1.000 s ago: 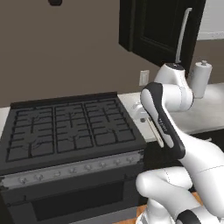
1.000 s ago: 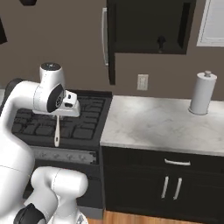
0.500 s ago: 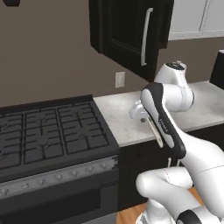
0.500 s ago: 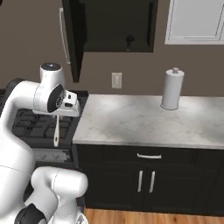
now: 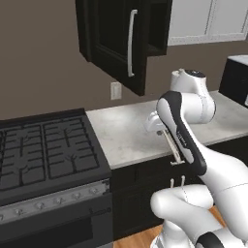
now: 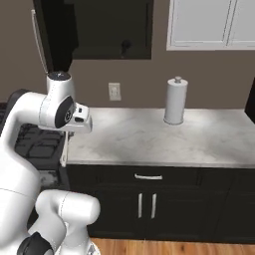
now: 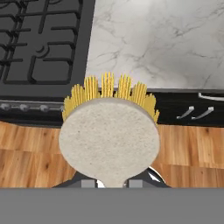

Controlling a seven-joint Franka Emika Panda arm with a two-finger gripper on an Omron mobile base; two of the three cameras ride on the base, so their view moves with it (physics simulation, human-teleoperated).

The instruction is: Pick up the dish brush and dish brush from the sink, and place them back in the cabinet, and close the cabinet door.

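Gripper [image 7: 113,183] clamped on the cream-headed dish brush [image 7: 109,140], held above the surface [image 6: 164,137] edge near the stove [image 5: 43,155].

The base rolls rightward along the worktop [image 5: 126,133], so the stove [image 5: 43,155] slides left in both base views and the white wall cabinets [image 6: 211,22] come into sight.

cream-headed dish brush [image 7: 109,142], yellow bristles, handle hanging down; black brush [image 6: 125,46] stands inside open black cabinet [image 6: 107,30].
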